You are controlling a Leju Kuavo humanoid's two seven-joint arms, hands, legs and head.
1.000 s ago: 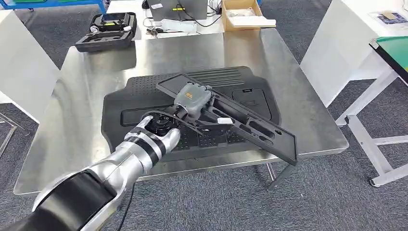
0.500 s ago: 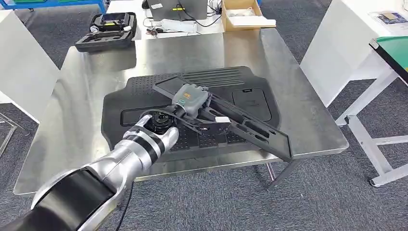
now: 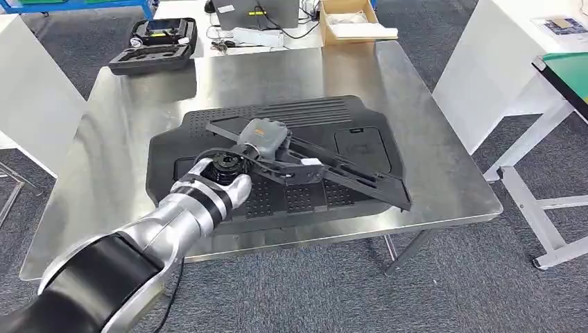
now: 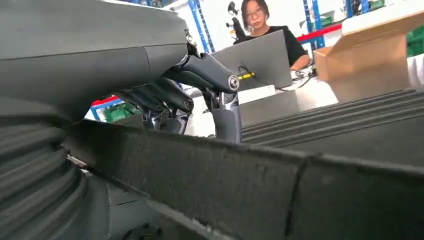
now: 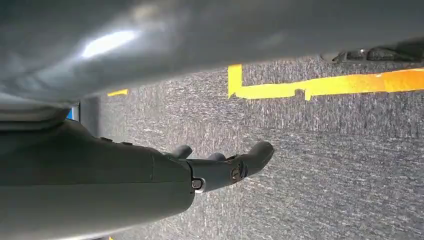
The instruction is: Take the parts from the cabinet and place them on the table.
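A long black frame part (image 3: 353,177) lies slanted across a large black ribbed panel (image 3: 201,146) on the steel table (image 3: 125,139). My left hand (image 3: 262,140) grips the frame part near its far left end, from above. In the left wrist view the fingers (image 4: 200,82) curl over the frame part's thick black edge (image 4: 250,180), with the panel's ribs (image 4: 340,115) behind. My right hand (image 5: 225,167) hangs over the grey carpet with its fingers stretched out and nothing in it.
A black case with a controller (image 3: 154,43) and a cardboard box (image 3: 350,19) sit at the table's far edge. A white table (image 3: 499,55) and a green-topped bench (image 3: 568,69) stand to the right. A person (image 4: 260,25) sits behind a laptop. Yellow tape (image 5: 320,85) marks the floor.
My left hand has moved left and a little toward the table's far edge with the frame part. The part's near end has come back from beyond the table's front edge and lies flatter on the panel.
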